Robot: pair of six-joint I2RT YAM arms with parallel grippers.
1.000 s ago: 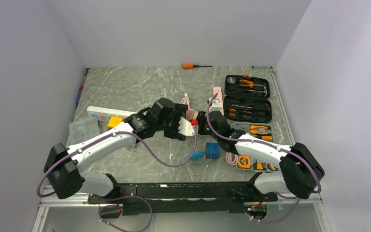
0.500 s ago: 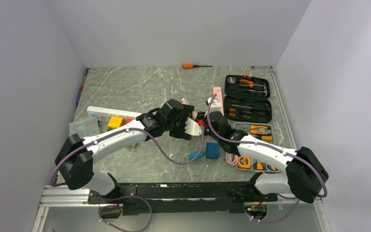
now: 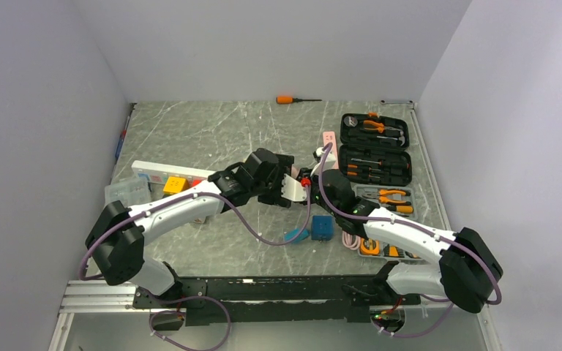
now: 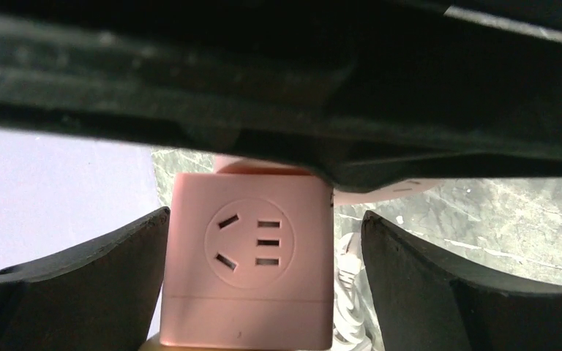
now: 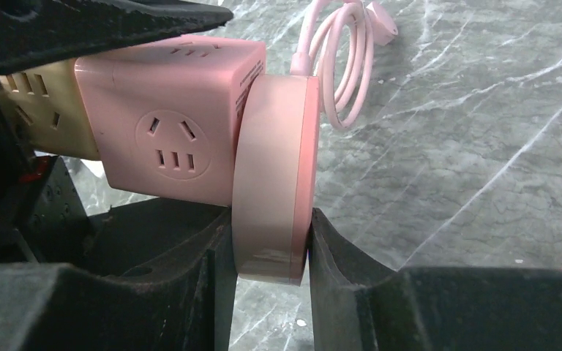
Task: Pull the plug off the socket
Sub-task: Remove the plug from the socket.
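Note:
A pink cube socket (image 5: 168, 121) has a pink round disc plug (image 5: 274, 175) pressed against one side and a tan socket block (image 5: 40, 110) on the other. My right gripper (image 5: 269, 219) is shut on the disc's rim. My left gripper (image 4: 263, 219) straddles the cube (image 4: 249, 270). Its left finger lies against the cube and a gap shows before the right finger (image 4: 424, 285), so it is open. In the top view both grippers, left (image 3: 291, 188) and right (image 3: 309, 181), meet at the table's middle and hide the cube.
A coiled pink cable (image 5: 344, 58) lies behind the disc. An open tool case (image 3: 375, 150) and a pliers tray (image 3: 388, 197) sit at the right, blue blocks (image 3: 320, 228) near the front, a white power strip (image 3: 161, 174) at the left, an orange screwdriver (image 3: 293, 99) at the back.
My left gripper has moved right and slightly back, closing in on the right gripper and the cube. The right arm has shifted a little toward the front.

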